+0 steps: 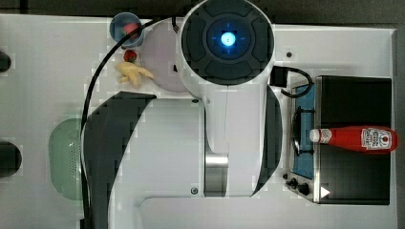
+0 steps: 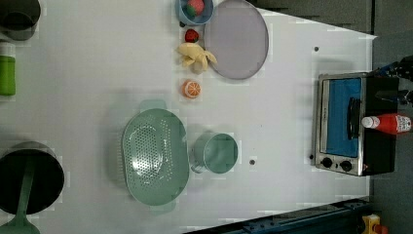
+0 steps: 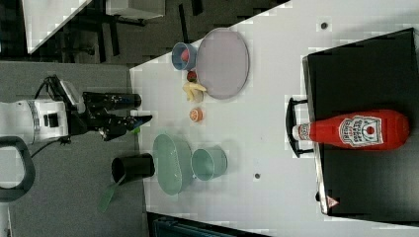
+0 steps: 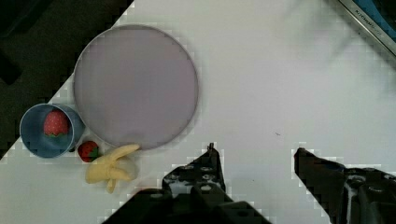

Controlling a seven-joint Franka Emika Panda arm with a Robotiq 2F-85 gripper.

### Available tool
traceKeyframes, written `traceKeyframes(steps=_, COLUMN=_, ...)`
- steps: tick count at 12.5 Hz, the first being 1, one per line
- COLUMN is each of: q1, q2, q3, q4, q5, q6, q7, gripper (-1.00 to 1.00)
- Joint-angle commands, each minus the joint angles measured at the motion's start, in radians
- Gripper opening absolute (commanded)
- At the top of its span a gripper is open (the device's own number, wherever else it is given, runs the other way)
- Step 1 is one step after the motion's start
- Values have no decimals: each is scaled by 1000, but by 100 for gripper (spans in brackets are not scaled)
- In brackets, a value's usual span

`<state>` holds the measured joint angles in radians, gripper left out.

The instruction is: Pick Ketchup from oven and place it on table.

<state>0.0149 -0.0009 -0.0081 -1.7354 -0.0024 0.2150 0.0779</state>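
Note:
The Ketchup (image 1: 356, 139), a red bottle with a white cap, lies on its side on the oven's black top (image 1: 356, 95), cap jutting past the front over the door handle. It also appears in the left view (image 2: 387, 123) and the right view (image 3: 353, 130). My gripper (image 4: 256, 156) hangs open above the bare white table (image 4: 280, 70), well away from the oven (image 4: 369, 18), with nothing between its fingers (image 4: 212, 163). In the right view the gripper (image 3: 143, 111) sits at the end of the arm on the right view's left, far from the bottle.
A lilac plate (image 4: 135, 86), a blue bowl (image 4: 49, 130) holding a strawberry, a loose strawberry (image 4: 88, 150) and a banana (image 4: 112, 165) lie close to the gripper. An orange (image 2: 191, 89), green colander (image 2: 156, 156), green cup (image 2: 219, 152) and black pot (image 2: 29, 178) stand farther off.

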Motion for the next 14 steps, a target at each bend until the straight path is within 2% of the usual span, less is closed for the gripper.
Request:
traceKeyframes(steps=1, q1=-26, q2=-310, q3=-13, q4=-185, q5=44, q6=-150, q7=78, gripper=52)
traceKeyframes(steps=2, q1=-26, q2=-310, q3=-13, q4=-185, q5=44, q6=-150, q7=78, gripper=67)
traceKeyframes(steps=3, q1=-27, q2=-310, q3=-14, q4=-186, q5=44, q6=-150, q7=78, gripper=100)
traceKeyframes(steps=8, q1=-50, q2=-275, q3=-74, q4=-186, q5=40, q6=-143, q7=78, gripper=100)
traceKeyframes(steps=14, q1=-101, q2=-127, q3=-349, q4=-185, q5=39, q6=-15, q7=78, gripper=100)
